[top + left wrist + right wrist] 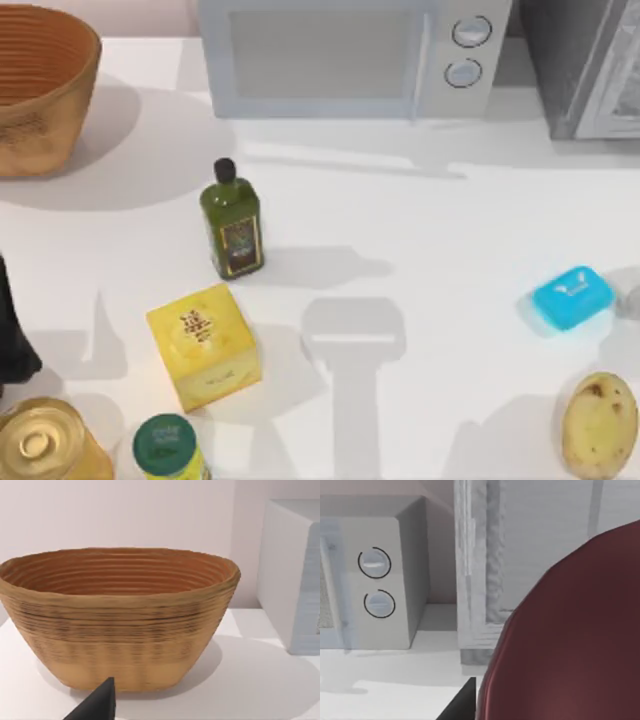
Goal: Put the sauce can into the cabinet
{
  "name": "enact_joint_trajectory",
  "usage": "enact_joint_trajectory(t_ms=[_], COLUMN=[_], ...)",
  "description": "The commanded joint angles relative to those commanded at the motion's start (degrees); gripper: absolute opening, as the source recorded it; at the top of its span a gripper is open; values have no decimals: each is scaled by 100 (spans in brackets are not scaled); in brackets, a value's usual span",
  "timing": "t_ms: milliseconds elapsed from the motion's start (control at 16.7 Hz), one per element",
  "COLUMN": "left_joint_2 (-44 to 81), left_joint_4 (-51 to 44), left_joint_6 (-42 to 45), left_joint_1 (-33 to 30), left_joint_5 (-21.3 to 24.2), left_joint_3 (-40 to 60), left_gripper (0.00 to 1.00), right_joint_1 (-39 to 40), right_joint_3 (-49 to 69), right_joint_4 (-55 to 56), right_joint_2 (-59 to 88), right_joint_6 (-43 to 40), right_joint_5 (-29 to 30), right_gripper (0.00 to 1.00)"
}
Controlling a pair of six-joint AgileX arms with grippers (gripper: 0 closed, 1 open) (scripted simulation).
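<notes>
The sauce can (570, 640) shows its dark maroon top very close in the right wrist view. One dark finger (462, 705) of my right gripper lies against its side, so the gripper is shut on it. Beyond the can stands the cabinet (485, 570), dark grey with a lighter framed door; in the top view the cabinet (585, 65) is at the back right corner. A gripper-shaped shadow falls on the middle of the table (450, 200). My left arm (12, 330) is parked at the left edge, with one fingertip (97, 705) showing.
A white microwave (340, 55) stands left of the cabinet, a wicker basket (40, 85) at the back left. On the table are an oil bottle (232, 220), yellow box (205, 345), gold tin (45, 440), green-lidded jar (168, 447), blue soap (572, 297) and potato (600, 425).
</notes>
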Motion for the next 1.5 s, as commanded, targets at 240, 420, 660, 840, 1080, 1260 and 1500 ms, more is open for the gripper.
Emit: enact_joint_trajectory(t_ms=[240,420,660,840,1080,1260,1500], left_joint_2=[0,0,0,0,0,0,0], left_joint_4=[0,0,0,0,0,0,0], left_joint_6=[0,0,0,0,0,0,0], left_joint_1=[0,0,0,0,0,0,0], left_joint_5=[0,0,0,0,0,0,0], left_joint_3=[0,0,0,0,0,0,0], left_gripper=[100,100,100,100,100,100,100], right_joint_1=[22,66,229,365,554,706,905], right_joint_3=[3,185,1281,2692,5026,6846,8963], right_joint_4=[-14,-85,-459,-870,-1497,-1969,-2514], right_joint_2=[27,205,1156,2216,3848,5085,6520], right_joint_6=[1,12,53,83,111,119,115], right_joint_5=[-13,-6,104,274,559,764,979], right_gripper=[0,0,0,0,0,0,0])
